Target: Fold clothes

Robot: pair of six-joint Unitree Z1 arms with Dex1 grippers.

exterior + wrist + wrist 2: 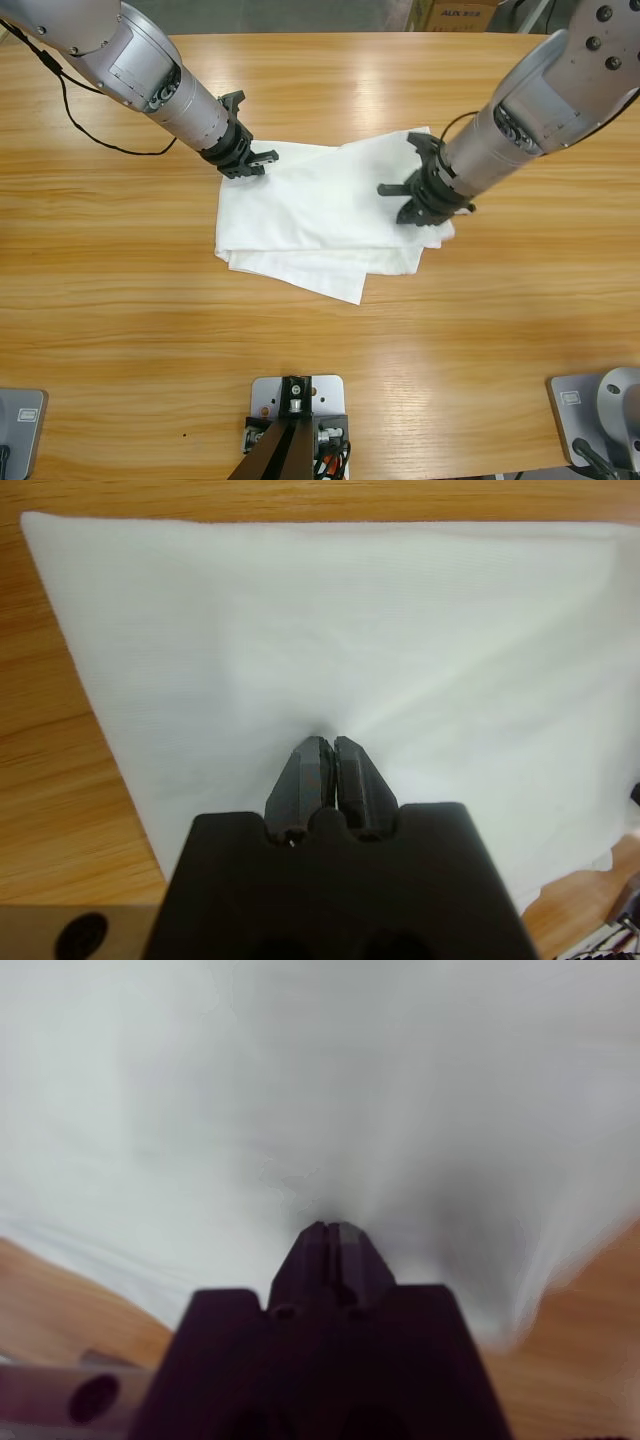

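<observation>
A long wooden counter [110, 300] is seen from above. Near its middle, a white T-shirt [320, 225] is spread flat, already folded into a rough block with several layers. A loose corner of a lower layer is poked out at the near edge. No neck or sleeves can be picked out from these views.

Two silver arms are reached in from the far corners. The left pincer [243, 157] is set on the shirt's far left corner. In the left wrist view, its jaws are pressed together with the white cloth [330, 630] pulled into little creases right at the tips, so a pinch of cloth is held there.

The right pincer [428, 195] is set on the shirt's right side, close to the edge. In the right wrist view, the jaws are closed too, and the cloth [320, 1090] is drawn toward the tips. That view is blurry, so the pinch is likely but less sure.

The shirt is judged to be light, soft and floppy. It will sag and bend wherever it is not held up, and the layers may slide apart if it is lifted fast. It is not easily broken. It is best taken by two corners or along one edge, with all layers pinched together, so the fold is kept neat when it is carried over.
</observation>
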